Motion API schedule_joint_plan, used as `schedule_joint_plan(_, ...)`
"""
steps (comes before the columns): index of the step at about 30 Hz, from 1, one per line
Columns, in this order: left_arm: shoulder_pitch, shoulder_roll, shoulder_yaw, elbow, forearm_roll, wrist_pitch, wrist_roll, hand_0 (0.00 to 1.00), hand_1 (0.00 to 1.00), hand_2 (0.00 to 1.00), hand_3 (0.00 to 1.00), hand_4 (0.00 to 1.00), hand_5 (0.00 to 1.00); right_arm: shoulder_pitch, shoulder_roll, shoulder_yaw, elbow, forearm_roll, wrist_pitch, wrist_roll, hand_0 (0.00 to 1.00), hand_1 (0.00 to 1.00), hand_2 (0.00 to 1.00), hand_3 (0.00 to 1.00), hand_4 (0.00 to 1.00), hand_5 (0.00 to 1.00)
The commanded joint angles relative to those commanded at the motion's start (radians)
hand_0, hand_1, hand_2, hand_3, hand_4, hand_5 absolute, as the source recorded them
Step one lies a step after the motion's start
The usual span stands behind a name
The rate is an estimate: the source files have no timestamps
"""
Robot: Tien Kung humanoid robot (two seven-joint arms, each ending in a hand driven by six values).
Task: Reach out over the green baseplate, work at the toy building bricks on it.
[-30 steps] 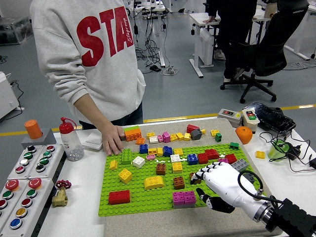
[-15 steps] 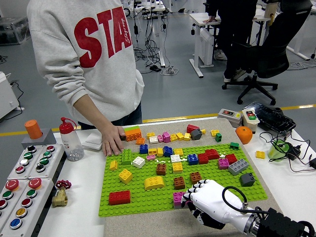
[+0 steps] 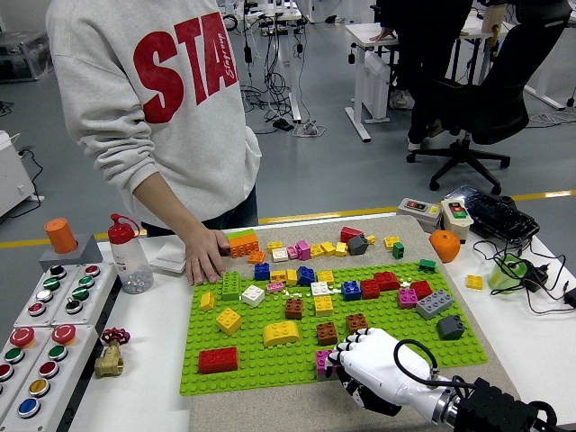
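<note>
The green baseplate lies on a beige mat in the middle of the table and carries several coloured bricks. My right hand, white with a black forearm, reaches in from the lower right over the plate's near edge. Its fingers curl down over a magenta brick; only the brick's left end shows. Just beyond the knuckles stand two brown bricks. A yellow arch brick and a red brick sit to the left. A person's hand rests flat at the plate's far left corner.
Loose bricks lie on the mat behind the plate. A button panel, a brass fitting and a red-capped bottle stand at the left. An orange ball, a switch box and cables lie at the right.
My right hand has moved left and toward me, from over the plate's right part onto the magenta brick at the near edge, and its fingers have curled. The person's hand stayed put.
</note>
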Motion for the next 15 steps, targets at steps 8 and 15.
schedule_joint_plan(8,-0.001,-0.001,0.001,0.0,-0.002,0.0,0.0,0.626,0.595,0.605,0.399,0.338,0.98,0.014,0.01,-0.005,-0.024,0.0,-0.004,-0.01,0.614,0.666,0.662,0.602,0.128,0.148)
schedule_joint_plan(15,-0.002,0.0,0.0,0.0,-0.002,0.001,-0.001,0.626,0.595,0.605,0.4,0.338,0.981,0.016,0.007,-0.002,-0.029,0.0,-0.006,-0.014,0.598,0.657,0.649,0.599,0.129,0.147)
